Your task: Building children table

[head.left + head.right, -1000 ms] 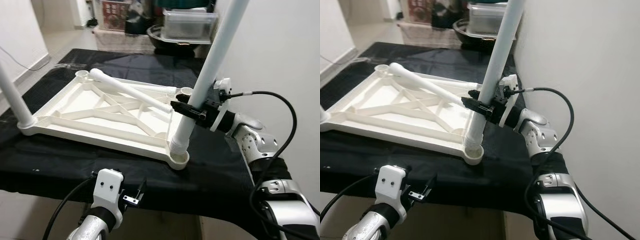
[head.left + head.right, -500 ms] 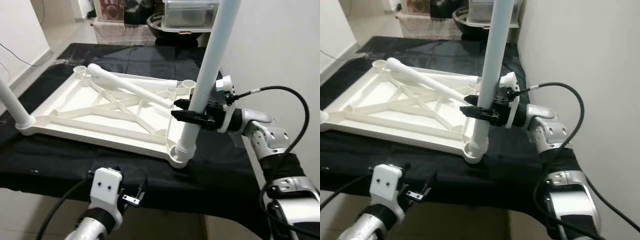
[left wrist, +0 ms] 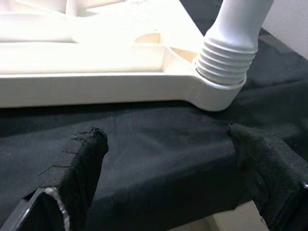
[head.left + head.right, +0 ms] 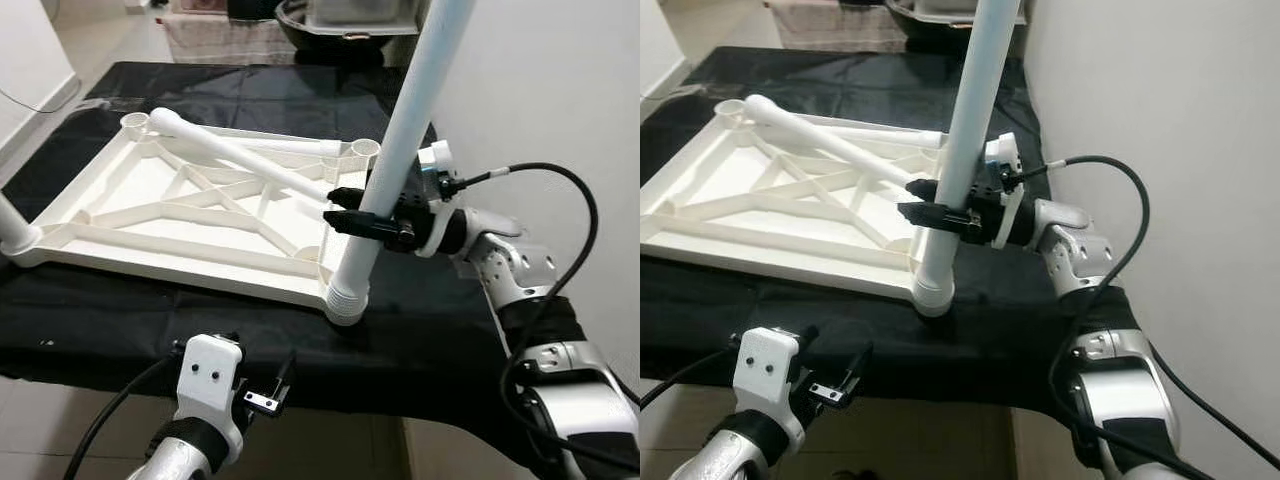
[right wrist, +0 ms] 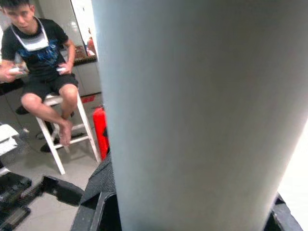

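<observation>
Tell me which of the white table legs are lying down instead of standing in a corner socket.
The two loose legs lying on the upturned tabletop. The leg gripped by the right gripper stands in the near corner socket.

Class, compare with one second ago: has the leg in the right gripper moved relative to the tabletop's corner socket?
Yes. The leg, clamped in the right gripper, was tilted with its threads above the corner socket; now its threaded end sits lower in it.

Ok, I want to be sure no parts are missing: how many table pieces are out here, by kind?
Tabletop: 1
Upright legs at corners: 2
Loose legs lying on the tabletop: 2
Total: 5
</observation>
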You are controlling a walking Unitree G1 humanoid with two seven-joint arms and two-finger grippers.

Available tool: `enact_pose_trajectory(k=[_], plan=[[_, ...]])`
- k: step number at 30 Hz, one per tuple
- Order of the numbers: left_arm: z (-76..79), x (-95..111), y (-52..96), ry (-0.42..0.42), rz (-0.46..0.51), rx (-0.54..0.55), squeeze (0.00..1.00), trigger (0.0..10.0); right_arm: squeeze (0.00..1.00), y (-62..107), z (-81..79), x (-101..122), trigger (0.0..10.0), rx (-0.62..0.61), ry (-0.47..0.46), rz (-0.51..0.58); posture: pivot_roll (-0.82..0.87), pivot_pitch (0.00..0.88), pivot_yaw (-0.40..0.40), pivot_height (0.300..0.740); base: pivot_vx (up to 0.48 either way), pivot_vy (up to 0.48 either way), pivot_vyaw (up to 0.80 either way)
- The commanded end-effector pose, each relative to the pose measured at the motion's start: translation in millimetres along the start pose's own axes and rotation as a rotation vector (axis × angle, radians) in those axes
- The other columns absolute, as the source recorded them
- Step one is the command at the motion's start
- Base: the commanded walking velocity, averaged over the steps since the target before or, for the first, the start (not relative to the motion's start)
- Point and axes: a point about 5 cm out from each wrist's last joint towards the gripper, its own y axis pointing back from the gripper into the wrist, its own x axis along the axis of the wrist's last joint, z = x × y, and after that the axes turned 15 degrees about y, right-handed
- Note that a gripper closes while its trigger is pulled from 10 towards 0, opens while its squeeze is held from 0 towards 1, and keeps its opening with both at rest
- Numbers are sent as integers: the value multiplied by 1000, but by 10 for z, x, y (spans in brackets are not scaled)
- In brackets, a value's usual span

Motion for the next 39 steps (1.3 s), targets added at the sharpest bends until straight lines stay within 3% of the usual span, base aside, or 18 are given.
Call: enact_pose_trajectory(k=[1, 5, 7, 12, 19, 26, 27, 28, 29, 31, 34, 39], plan=[[-14, -35, 27, -1, -30, 12, 0, 10000, 0, -37, -75, -211, 10000, 19, -18, -92, 165, 253, -10, 740, 0, 0, 0], [-9, -34, 22, -5, -32, 10, 0, 10000, 0, -78, -83, -197, 10000, 48, 25, -109, 160, 248, -10, 740, 0, 0, 0], [-6, -34, 16, -9, -34, 7, 0, 10000, 0, -138, -111, -202, 10000, 96, 104, -160, 163, 247, -11, 740, 0, 0, 0], [0, -33, 11, -15, -34, 7, 0, 10000, 0, -185, -196, -236, 10000, 212, 196, -226, 159, 234, -17, 740, 0, 0, 0], [4, -40, 5, -19, -34, 6, 0, 10000, 0, -193, -237, -302, 10000, 293, 177, -252, 155, 225, -20, 740, 0, 0, 0], [13, -46, 2, -21, -34, 3, 0, 10000, 0, -291, -171, -354, 10000, 212, 133, -241, 156, 219, -27, 740, 0, 0, 0], [18, -48, 2, -21, -33, 3, 0, 10000, 0, -346, -83, -355, 10000, 94, 88, -217, 154, 215, -29, 740, 0, 0, 0], [18, -48, 2, -21, -33, 3, 0, 10000, 0, -346, -83, -355, 10000, 94, 88, -217, 154, 215, -29, 740, 0, 0, 0], [22, -50, 2, -21, -32, 4, 0, 10000, 0, -379, -28, -356, 10000, 15, 55, -201, 154, 214, -29, 740, 0, 0, 0], [22, -50, 2, -21, -32, 4, 0, 10000, 0, -379, -28, -356, 10000, 15, 55, -201, 154, 214, -29, 740, 0, 0, 0], [29, -55, 1, -20, -33, 2, 0, 10000, 0, -395, 35, -359, 10000, -83, -4, -161, 151, 205, -32, 740, 0, 0, 0], [35, -61, -2, -19, -34, -1, 0, 10000, 0, -375, 15, -399, 10000, -87, -14, -156, 151, 201, -34, 740, 0, 0, 0]])
